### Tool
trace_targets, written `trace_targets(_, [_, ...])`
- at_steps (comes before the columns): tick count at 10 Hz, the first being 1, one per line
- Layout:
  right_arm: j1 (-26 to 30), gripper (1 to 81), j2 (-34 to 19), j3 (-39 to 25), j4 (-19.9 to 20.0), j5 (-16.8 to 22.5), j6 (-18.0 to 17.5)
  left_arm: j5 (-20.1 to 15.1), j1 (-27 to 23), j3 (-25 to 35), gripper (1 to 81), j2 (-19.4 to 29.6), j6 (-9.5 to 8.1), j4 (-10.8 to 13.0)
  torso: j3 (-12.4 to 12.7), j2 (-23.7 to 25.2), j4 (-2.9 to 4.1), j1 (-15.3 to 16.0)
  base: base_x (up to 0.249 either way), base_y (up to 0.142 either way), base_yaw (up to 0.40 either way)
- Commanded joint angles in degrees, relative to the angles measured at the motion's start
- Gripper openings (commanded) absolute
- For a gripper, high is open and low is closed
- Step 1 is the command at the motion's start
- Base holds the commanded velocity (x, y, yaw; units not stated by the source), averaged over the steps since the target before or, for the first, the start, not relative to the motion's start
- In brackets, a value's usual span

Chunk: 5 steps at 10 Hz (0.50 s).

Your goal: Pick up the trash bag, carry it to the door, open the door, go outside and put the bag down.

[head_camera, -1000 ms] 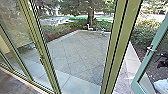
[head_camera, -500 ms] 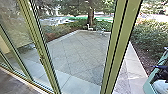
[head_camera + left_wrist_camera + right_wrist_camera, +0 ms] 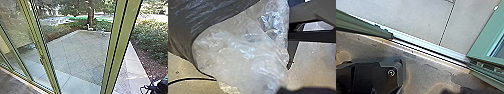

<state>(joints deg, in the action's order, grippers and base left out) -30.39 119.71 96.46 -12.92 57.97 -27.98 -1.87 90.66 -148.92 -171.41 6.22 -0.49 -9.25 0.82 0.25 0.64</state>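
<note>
Left wrist view: translucent trash bag, close to lens. Left pincer, right pincer: state cannot be told. Right wrist view: door track. Head view: green posts, 1 o'clock; paved yard, 12 o'clock; tree beyond.

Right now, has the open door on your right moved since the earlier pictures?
Yes. Judged against the fixed green post in the head view, the door has swung further right, away from it.
</note>
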Motion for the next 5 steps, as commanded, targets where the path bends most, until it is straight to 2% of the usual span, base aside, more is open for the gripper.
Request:
trace_targets(1, [-2.96,81.1,-1.47,-9.01,-5.86,-3.55,-8.13,-4.29,-1.14,0.47,1.0,0.45,0.46,0.31,0.0,0.0,0.0,0.0,0.0,0.0,0.0])
trace_targets(3, [-9.63,81.1,0.46,-10.61,-11.5,-7.95,-12.1,-4.2,-1.14,0.47,1.0,0.45,0.64,0.31,0.0,0.0,0.0,0.0,0.0,0.0,0.0])
trace_targets(5, [-17.46,81.1,3.71,-8.59,-14.48,-14.8,-12.1,-3.41,-1.14,0.64,1.0,0.71,0.81,-0.3,0.0,0.0,0.0,0.0,0.0,0.0,0.0])
